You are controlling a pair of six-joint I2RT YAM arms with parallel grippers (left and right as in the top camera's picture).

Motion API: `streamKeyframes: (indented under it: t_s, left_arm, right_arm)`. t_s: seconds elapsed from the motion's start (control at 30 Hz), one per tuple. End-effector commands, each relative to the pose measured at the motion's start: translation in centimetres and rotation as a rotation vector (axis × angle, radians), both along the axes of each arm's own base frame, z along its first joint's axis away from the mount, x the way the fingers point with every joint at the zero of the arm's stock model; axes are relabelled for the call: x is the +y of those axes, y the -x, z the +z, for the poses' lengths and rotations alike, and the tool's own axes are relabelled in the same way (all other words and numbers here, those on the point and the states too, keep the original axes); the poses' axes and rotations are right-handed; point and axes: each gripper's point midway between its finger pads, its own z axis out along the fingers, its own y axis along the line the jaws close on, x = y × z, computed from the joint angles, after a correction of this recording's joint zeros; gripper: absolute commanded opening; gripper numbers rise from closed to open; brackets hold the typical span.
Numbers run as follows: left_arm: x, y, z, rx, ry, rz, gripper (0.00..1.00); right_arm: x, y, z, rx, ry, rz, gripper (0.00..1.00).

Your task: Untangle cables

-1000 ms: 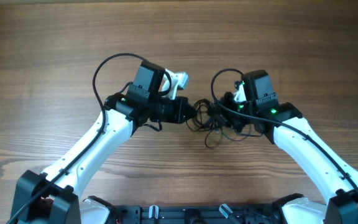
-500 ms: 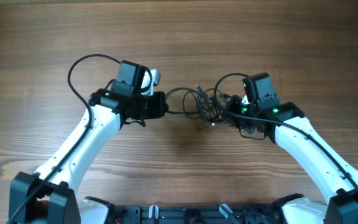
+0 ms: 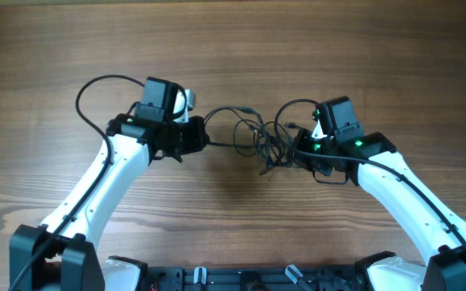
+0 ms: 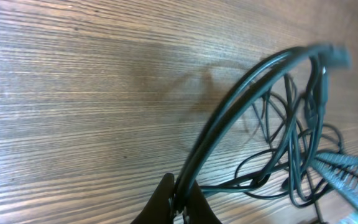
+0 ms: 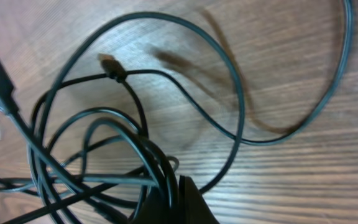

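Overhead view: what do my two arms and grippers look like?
The left arm and right arm have rounded white links, black joints and boxy black wrists. A thick black wire loops off each wrist, and green lights glow on the right one. The left gripper and right gripper are black, with tapering fingers.

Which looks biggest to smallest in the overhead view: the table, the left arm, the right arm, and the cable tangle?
1. table, fills the view.
2. left arm and right arm: they look alike, so no ranking between them.
3. cable tangle, smallest, stretched between the arms.
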Motion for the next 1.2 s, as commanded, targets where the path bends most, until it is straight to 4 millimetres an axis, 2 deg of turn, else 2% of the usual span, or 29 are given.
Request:
streamKeyframes:
  t_s: [0.0, 0.1, 0.2, 0.3, 0.37, 0.4, 0.43, 0.47, 0.5, 0.57, 0.63, 0.77, 0.83, 1.03, 1.1, 1.17]
  left_arm:
    - [8.0, -2.6, 0.0, -0.034, -0.137, 0.242, 0.04]
    - [8.8, -3.0, 0.5, -0.034, -0.059, 0.273, 0.04]
    - [9.7, -3.4, 1.0, -0.035, 0.008, 0.304, 0.04]
    - [10.4, -3.5, 1.4, -0.032, 0.059, 0.327, 0.04]
    - [10.1, -3.5, 1.8, -0.029, 0.108, 0.321, 0.04]
    - [9.7, -3.4, 2.1, -0.027, 0.140, 0.308, 0.04]
    - [8.9, -3.3, 2.4, -0.024, 0.179, 0.284, 0.04]
    - [8.2, -3.2, 2.7, -0.023, 0.202, 0.262, 0.09]
    - [7.6, -3.0, 2.9, -0.022, 0.220, 0.240, 0.28]
    - [6.4, -2.8, 3.1, -0.018, 0.241, 0.204, 0.83]
    - [5.2, -2.4, 3.1, -0.012, 0.244, 0.169, 0.96]
    - [2.8, -1.7, 3.2, -0.003, 0.251, 0.098, 0.97]
    - [1.4, -1.2, 3.2, 0.000, 0.250, 0.055, 0.93]
    - [-2.4, -0.4, 3.6, -0.031, 0.260, -0.062, 0.72]
    - [-3.4, -0.1, 3.8, -0.039, 0.265, -0.088, 0.72]
    - [-4.2, 0.1, 3.9, -0.048, 0.267, -0.114, 0.72]
  right_arm:
    - [-8.1, -1.3, -1.6, -0.035, 0.364, -0.207, 0.04]
    - [-7.4, -2.2, -1.2, -0.079, 0.338, -0.181, 0.04]
    - [-4.9, -3.7, 0.0, -0.180, 0.261, 0.009, 0.04]
    - [-4.5, -4.4, 1.0, -0.203, 0.247, 0.013, 0.04]
    - [-3.5, -4.6, 1.7, -0.220, 0.198, 0.042, 0.04]
    - [-1.9, -4.7, 2.3, -0.251, 0.128, 0.122, 0.04]
    - [1.2, -4.4, 3.7, -0.315, -0.012, 0.281, 0.04]
    - [2.8, -4.0, 4.7, -0.352, -0.096, 0.362, 0.04]
    - [4.2, -3.6, 5.7, -0.384, -0.177, 0.430, 0.04]
    - [5.7, -3.1, 7.2, -0.422, -0.284, 0.489, 0.04]
    - [6.6, -2.8, 8.4, -0.451, -0.354, 0.526, 0.06]
    - [7.1, -2.9, 9.1, -0.467, -0.391, 0.533, 0.05]
    - [7.2, -2.8, 9.3, -0.459, -0.411, 0.529, 0.04]
    - [8.1, -2.6, 10.8, -0.468, -0.502, 0.537, 0.04]
    - [8.2, -2.7, 11.2, -0.479, -0.517, 0.535, 0.04]
    - [8.9, -2.1, 12.4, -0.515, -0.579, 0.598, 0.04]
